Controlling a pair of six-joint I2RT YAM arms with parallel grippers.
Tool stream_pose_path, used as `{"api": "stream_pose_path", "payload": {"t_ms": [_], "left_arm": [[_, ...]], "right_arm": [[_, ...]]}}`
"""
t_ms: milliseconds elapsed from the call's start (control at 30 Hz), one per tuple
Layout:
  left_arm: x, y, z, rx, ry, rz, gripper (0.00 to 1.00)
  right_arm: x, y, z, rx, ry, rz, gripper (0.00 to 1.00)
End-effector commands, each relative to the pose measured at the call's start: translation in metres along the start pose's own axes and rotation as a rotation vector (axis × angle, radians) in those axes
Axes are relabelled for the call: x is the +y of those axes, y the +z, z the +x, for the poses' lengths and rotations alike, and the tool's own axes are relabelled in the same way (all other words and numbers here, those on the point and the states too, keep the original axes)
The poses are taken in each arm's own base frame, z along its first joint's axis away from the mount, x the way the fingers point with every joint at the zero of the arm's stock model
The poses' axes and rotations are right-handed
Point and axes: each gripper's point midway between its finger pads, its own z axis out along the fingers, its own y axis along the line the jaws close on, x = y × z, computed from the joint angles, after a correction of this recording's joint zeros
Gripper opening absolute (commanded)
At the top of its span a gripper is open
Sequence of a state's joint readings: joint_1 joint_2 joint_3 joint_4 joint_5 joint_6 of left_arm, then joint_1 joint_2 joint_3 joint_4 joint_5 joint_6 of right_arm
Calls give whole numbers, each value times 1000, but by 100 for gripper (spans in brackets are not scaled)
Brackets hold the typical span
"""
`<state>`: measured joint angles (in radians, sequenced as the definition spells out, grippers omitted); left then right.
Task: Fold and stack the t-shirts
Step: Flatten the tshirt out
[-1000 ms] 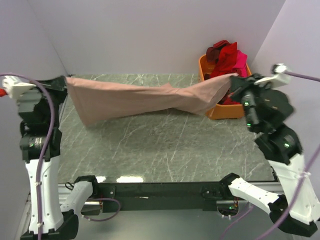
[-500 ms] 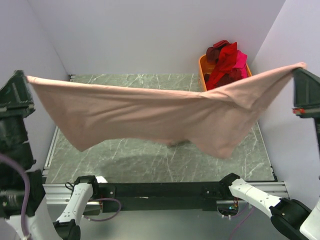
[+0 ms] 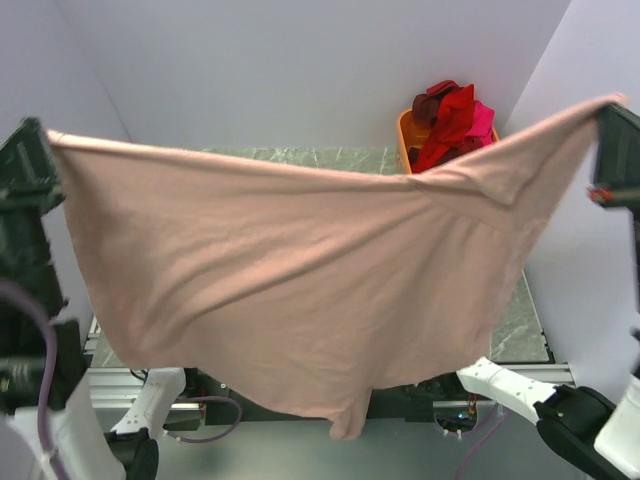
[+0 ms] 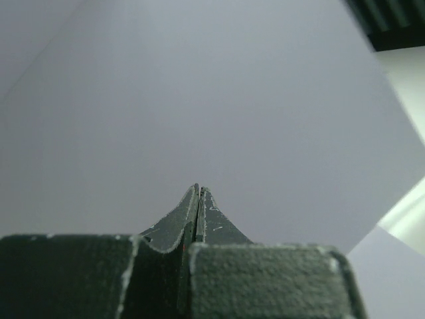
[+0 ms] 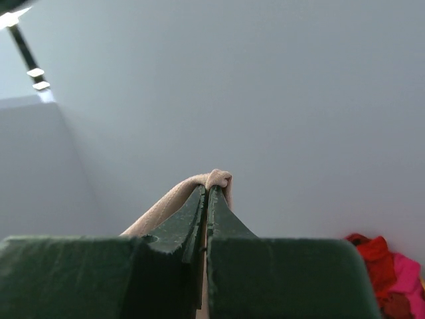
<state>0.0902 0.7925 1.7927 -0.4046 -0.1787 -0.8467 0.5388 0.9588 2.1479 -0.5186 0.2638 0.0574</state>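
Shirt (image 3: 300, 290) hangs spread high above the surface (image 3: 525, 320), its upper corners pinched in the fully closed left pincer (image 4: 200, 191) and right pincer (image 5: 207, 191), so laying it flat likely needs both held taut and level while lowering evenly.

A dark green, marble-patterned tabletop (image 3: 300, 156) shows only as a strip along its far edge and a patch by its right edge (the rest is hidden from above). At its far right corner stands an orange plastic tub (image 3: 404, 130), close to the plain pale lavender walls (image 3: 300, 70). A silver metal frame rail (image 3: 556, 371) runs along the near edge. The right wrist view catches small bright ceiling lights (image 5: 36, 76).
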Motion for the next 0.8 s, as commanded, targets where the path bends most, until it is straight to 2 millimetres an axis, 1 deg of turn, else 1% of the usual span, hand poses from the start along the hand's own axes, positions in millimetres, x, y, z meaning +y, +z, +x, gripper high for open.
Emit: {"api": "stream_pose_path", "payload": {"t_ms": [0, 33, 67, 100, 133, 167, 200, 233, 267, 300, 333, 367, 400, 433, 467, 500, 533, 567, 600, 633, 667, 700, 733, 767], "left_arm": [[66, 48, 60, 104, 67, -183, 1], [90, 53, 75, 121, 85, -247, 1], [109, 62, 92, 151, 110, -289, 1], [125, 67, 105, 171, 122, -322, 1], [149, 69, 124, 195, 139, -374, 1], [171, 75, 145, 233, 168, -409, 1], [186, 78, 158, 250, 181, -427, 1], [211, 78, 180, 272, 191, -460, 1], [236, 81, 201, 302, 209, -501, 1], [253, 81, 216, 325, 223, -523, 1], [279, 74, 238, 367, 239, -568, 1], [302, 79, 261, 393, 252, -581, 1], [317, 79, 277, 422, 264, -590, 1], [332, 79, 292, 443, 271, -602, 1], [361, 80, 319, 493, 296, -631, 1], [377, 79, 332, 517, 308, -654, 1], [384, 88, 338, 521, 313, -669, 1], [419, 82, 364, 585, 335, -728, 1], [431, 80, 377, 622, 344, -749, 1], [453, 84, 394, 652, 356, -773, 1], [463, 83, 404, 678, 368, -779, 1], [474, 79, 413, 711, 376, -800, 1], [473, 90, 417, 718, 367, -789, 1], [494, 82, 431, 756, 376, -822, 1]], "right_arm": [[-14, 49, 63, 94, -88, 127, 0], [-22, 62, 82, 116, -104, 183, 0], [-28, 68, 110, 169, -153, 209, 0], [-33, 74, 127, 193, -173, 233, 0], [-40, 84, 147, 215, -192, 268, 0], [-47, 88, 178, 270, -209, 280, 0], [-49, 92, 199, 300, -186, 286, 0], [-59, 101, 226, 338, -191, 302, 0], [-64, 100, 265, 412, -189, 291, 0], [-65, 102, 291, 455, -153, 286, 0], [-73, 107, 331, 521, -148, 296, 0], [-78, 103, 369, 595, -134, 274, 0], [-80, 104, 394, 632, -116, 267, 0], [-86, 105, 441, 705, -112, 265, 0], [-91, 106, 464, 745, -90, 273, 0], [-90, 108, 485, 788, -73, 258, 0], [-101, 98, 539, 904, -80, 275, 0], [-99, 110, 547, 906, -68, 267, 0], [-101, 112, 563, 934, -59, 273, 0], [-110, 100, 605, 1025, -65, 283, 0], [-107, 113, 606, 1010, -57, 273, 0], [-107, 115, 618, 1028, -50, 269, 0], [-114, 105, 644, 1085, -57, 279, 0], [-112, 115, 645, 1070, -50, 274, 0]]}}
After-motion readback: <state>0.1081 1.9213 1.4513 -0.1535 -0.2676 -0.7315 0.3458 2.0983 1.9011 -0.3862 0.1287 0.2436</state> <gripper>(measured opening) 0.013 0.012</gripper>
